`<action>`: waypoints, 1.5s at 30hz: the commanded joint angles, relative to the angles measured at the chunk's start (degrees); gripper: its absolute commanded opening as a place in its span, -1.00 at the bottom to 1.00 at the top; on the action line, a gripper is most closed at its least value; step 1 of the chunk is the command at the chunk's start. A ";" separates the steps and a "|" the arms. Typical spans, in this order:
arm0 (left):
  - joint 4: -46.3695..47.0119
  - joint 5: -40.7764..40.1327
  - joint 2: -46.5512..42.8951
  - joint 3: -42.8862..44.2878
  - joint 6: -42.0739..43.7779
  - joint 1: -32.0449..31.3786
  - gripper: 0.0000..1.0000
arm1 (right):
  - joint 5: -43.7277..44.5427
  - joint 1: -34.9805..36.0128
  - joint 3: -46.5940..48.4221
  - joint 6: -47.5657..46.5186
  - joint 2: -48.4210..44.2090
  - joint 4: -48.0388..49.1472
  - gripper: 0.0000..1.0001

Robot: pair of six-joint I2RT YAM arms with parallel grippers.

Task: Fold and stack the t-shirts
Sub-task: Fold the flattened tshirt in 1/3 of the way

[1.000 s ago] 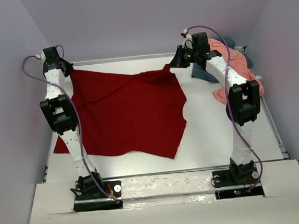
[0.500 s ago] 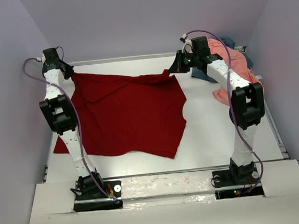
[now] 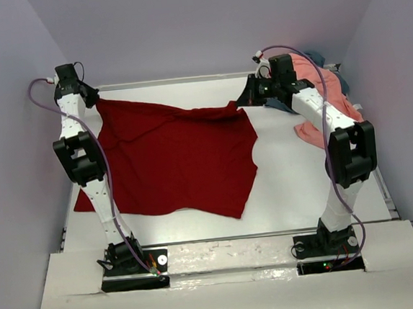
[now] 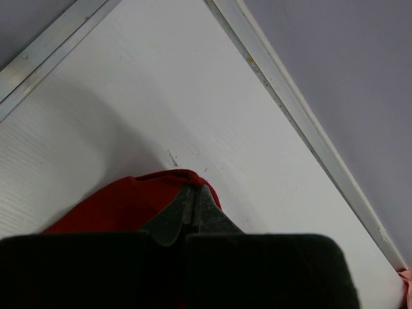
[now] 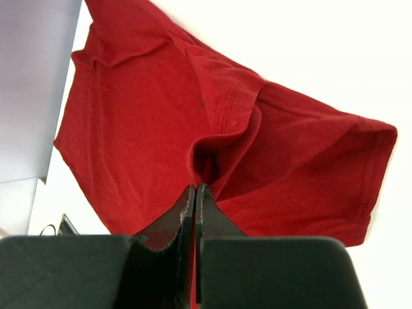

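While L end effector (image 4: 193,195) pinches dark red t-shirt (image 3: 170,157) corner, R end effector (image 5: 195,190) clamps its far edge.

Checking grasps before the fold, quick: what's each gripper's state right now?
Left gripper: closed, holding the red shirt by a far corner.
Right gripper: closed, pinching a bunch of the red shirt.

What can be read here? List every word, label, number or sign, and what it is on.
None: no text is readable in any view. The dark red t-shirt and the salmon pink t-shirt are plain. The left arm's base shows only small lights, no legible marks.
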 commanded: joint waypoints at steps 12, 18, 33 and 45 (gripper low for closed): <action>-1.65 1.73 -2.17 2.30 0.50 2.54 -1.00 | -1.60 0.50 -5.62 0.88 -8.25 1.02 -1.00; -1.74 2.26 -1.82 1.86 0.33 2.89 -1.00 | -1.77 1.55 -7.91 1.24 -9.74 0.85 -1.00; -3.41 2.97 -1.82 2.03 -0.11 3.77 -1.00 | -1.34 2.61 -11.17 2.20 -12.29 0.67 -1.00; -5.26 2.44 -4.19 -0.86 0.15 3.85 -1.00 | -1.42 3.14 -12.66 2.55 -13.44 -0.12 -1.00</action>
